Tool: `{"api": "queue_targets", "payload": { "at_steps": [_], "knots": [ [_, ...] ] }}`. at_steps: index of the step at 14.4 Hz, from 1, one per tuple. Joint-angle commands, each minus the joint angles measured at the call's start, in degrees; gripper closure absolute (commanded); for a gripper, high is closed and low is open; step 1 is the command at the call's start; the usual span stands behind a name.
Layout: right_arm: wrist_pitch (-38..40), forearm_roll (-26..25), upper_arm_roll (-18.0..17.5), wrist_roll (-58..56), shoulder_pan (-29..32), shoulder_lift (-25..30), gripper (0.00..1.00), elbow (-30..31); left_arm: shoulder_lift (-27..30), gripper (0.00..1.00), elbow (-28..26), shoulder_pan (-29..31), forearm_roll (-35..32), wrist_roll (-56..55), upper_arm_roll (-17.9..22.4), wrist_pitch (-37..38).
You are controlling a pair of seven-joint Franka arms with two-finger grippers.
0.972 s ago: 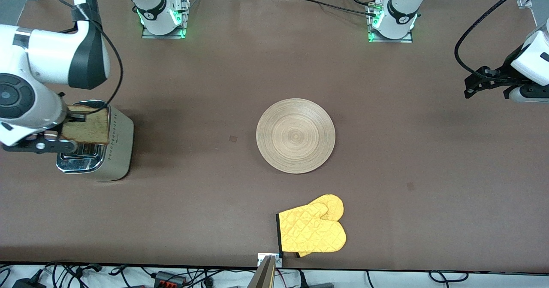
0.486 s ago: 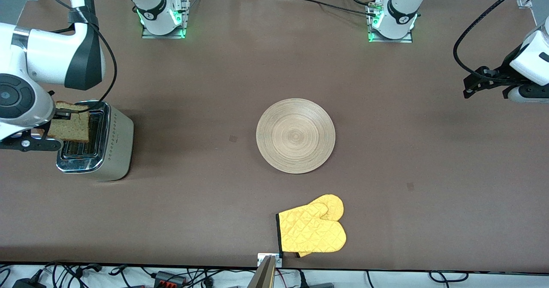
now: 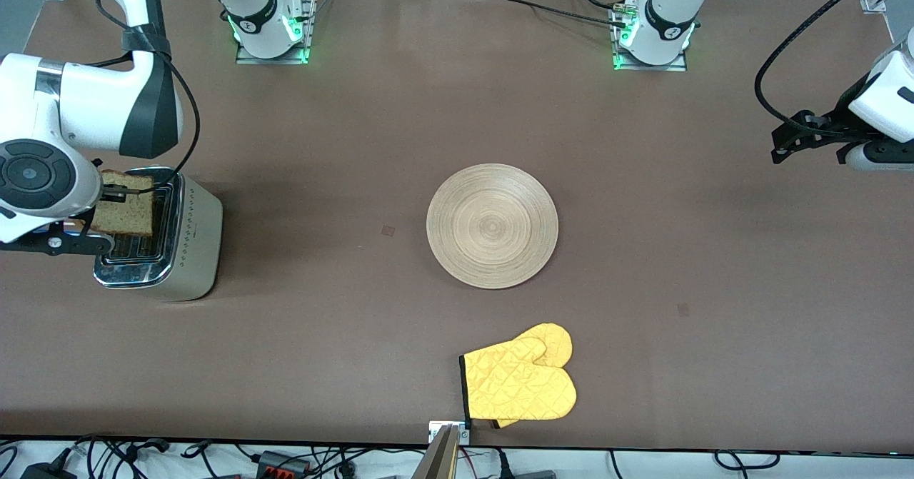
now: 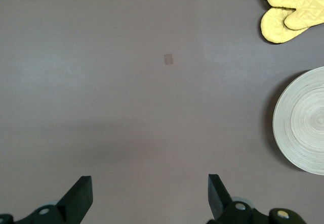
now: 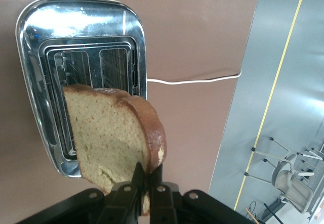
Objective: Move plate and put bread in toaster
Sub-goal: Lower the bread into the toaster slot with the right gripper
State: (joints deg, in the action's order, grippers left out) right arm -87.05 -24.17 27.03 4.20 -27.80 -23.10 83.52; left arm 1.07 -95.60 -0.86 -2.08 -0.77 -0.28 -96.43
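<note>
Colour rundown: the table [image 3: 343, 129] is covered in a flat, plain chocolate brown, broken only by a couple of tiny darker squares. The plate [image 3: 492, 225] at frame centre is done in light tan with fine concentric rings. Bright yellow quilted diamond stitching with a black cuff trim is seen on the oven mitt [image 3: 520, 380] at lower centre. At middle left, the toaster [image 3: 187, 236] is finished in mirror chrome on top, brushed beige-silver on the side with a row of small dots, plus a white cord [image 5: 192, 80]. The bread [image 5: 109, 138] is speckled light brown, edged by a darker brown crust.
</note>
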Motion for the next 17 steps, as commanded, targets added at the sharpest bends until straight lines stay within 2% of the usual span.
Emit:
{"api": "queue_targets", "payload": {
  "at_steps": [1,17],
  "knots": [
    [-1.6,-0.6,0.0,0.8,0.5,-0.1,1.0,0.8,-0.7,0.0,1.7,-0.2,0.8,-0.5,0.0,1.2],
    [-5.9,-0.3,0.0,1.2,1.2,-2.5,1.0,1.9,-0.7,0.0,1.7,-0.2,0.8,-0.4,0.0,1.2]
  ]
}}
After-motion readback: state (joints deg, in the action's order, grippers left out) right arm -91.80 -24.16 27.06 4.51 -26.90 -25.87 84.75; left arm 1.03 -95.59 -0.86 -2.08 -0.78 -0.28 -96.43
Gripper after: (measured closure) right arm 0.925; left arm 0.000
